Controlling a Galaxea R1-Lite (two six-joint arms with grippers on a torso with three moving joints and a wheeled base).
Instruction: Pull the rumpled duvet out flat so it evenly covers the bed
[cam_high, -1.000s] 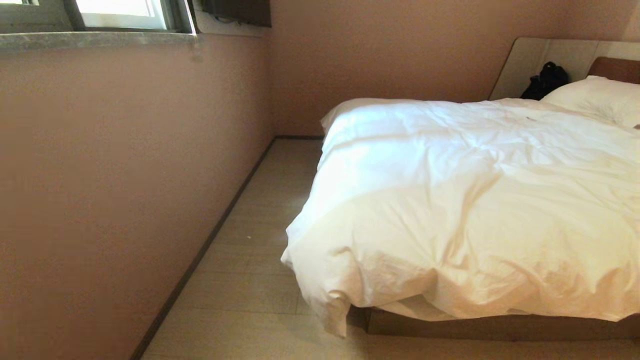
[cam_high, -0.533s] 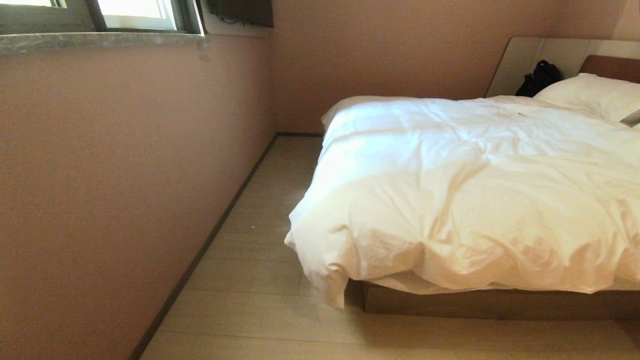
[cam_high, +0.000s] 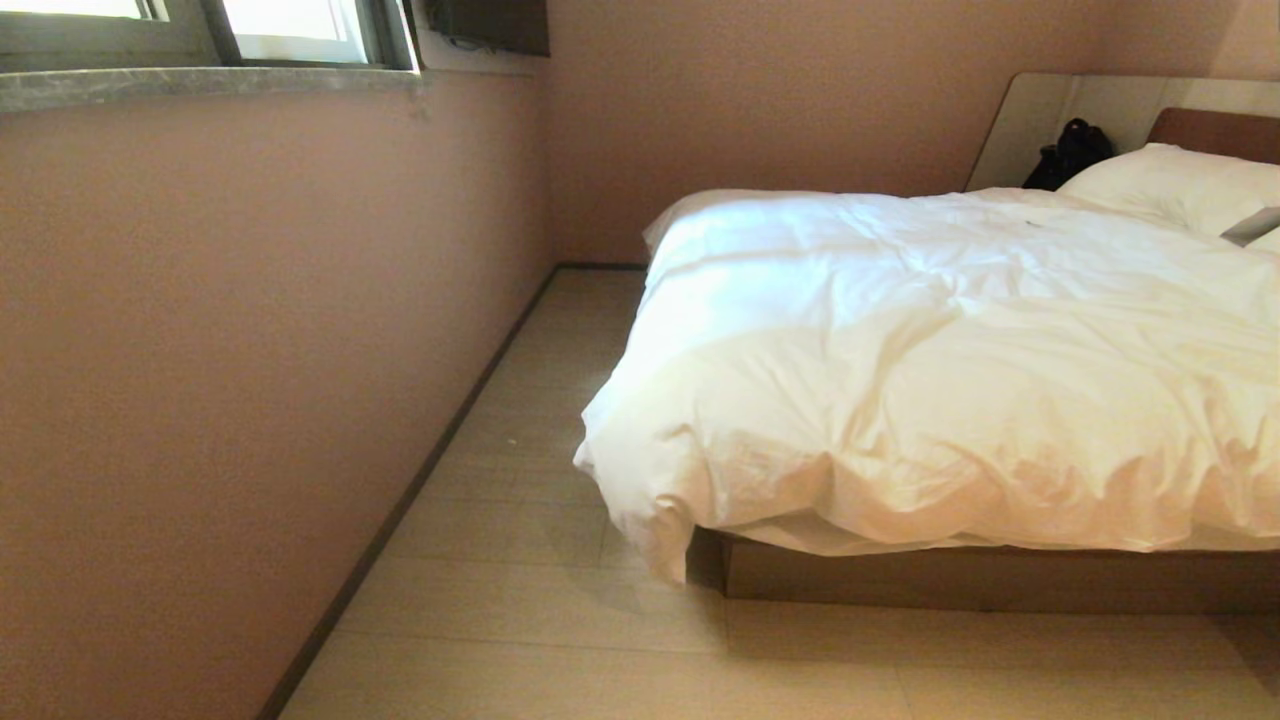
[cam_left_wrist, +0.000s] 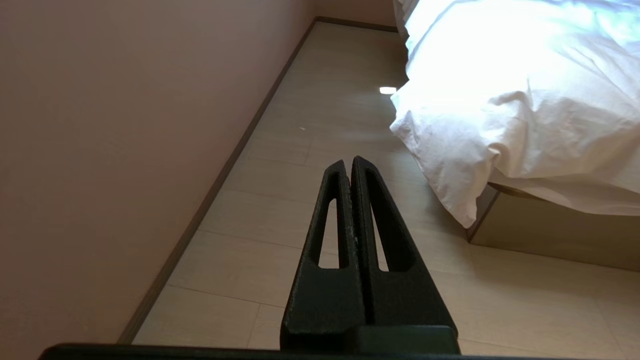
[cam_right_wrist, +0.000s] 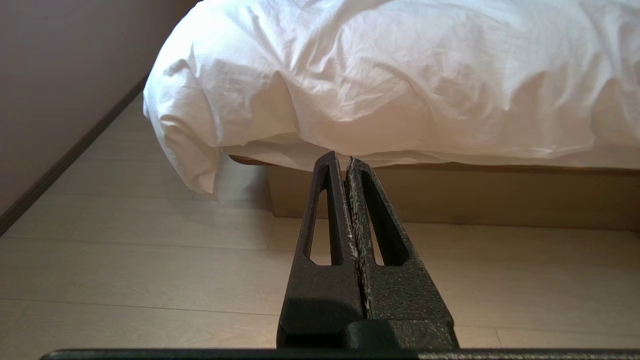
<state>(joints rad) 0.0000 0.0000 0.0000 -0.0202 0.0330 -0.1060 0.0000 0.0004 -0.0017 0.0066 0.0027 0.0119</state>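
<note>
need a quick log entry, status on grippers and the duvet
Left gripper shut, empty, over the floor. Right gripper shut, empty, short of the bed. Duvet rumpled, corner drooping off the foot. Nothing in the way.

No readable text, no labels, no brands, no numbers, no signs anywhere

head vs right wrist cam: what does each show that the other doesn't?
Head only: the window, the pillow, a black bag beside it, and the duvet's wrinkled top spread over the bed.
Right wrist only: the right gripper, fingers shut, empty, off the floor short of the bed.
Both: the duvet's corner drooping past the brown base, the pale floor, the pink wall.
</note>
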